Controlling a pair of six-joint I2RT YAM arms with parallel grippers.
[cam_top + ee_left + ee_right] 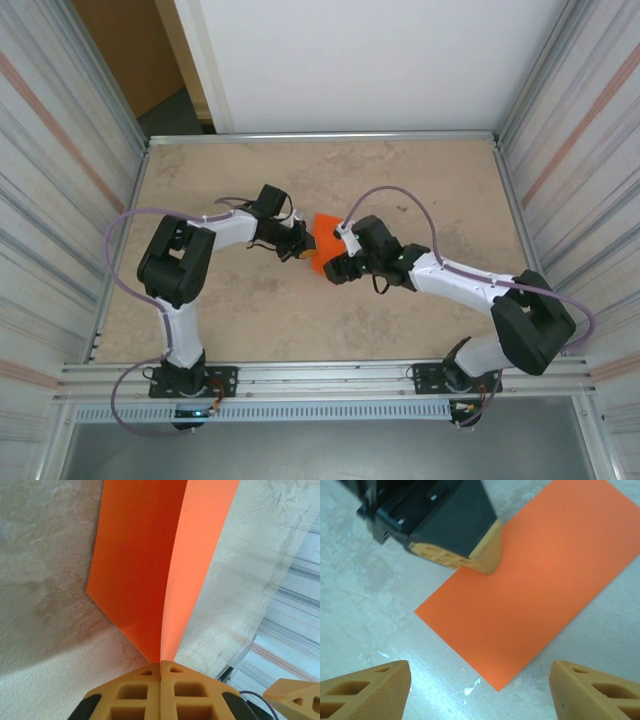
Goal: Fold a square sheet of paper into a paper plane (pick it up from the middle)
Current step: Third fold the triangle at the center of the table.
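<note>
Item: square sheet of paper [325,246] [142,575] [535,590], bright orange, plain, unmarked. Location: centre of the tabletop [420,180] [360,600], between the ends of the two arms. Condition: in the right wrist view it presents as an oblong, longer than it is wide, with one corner pointing toward the camera. In the left wrist view it presents two faces, one shaded and one brightly lit, meeting along a line that runs straight into the left jaws. Left arm [232,230]: reaches in from the left. Left jaws: pressed fully together, with an edge of the paper pinched between the yellow tips. The right wrist view shows that same tip set on the long upper-left edge of the oblong. Right arm [455,282]: reaches in from the right, its end just beside the paper's near side. Right jaws: spread wide and holding nothing. The two yellow fingers [367,687] stand well apart at either side of the paper's near corner, and neither one touches it. Tabletop: pale, mottled surface, bare around the paper.
</note>
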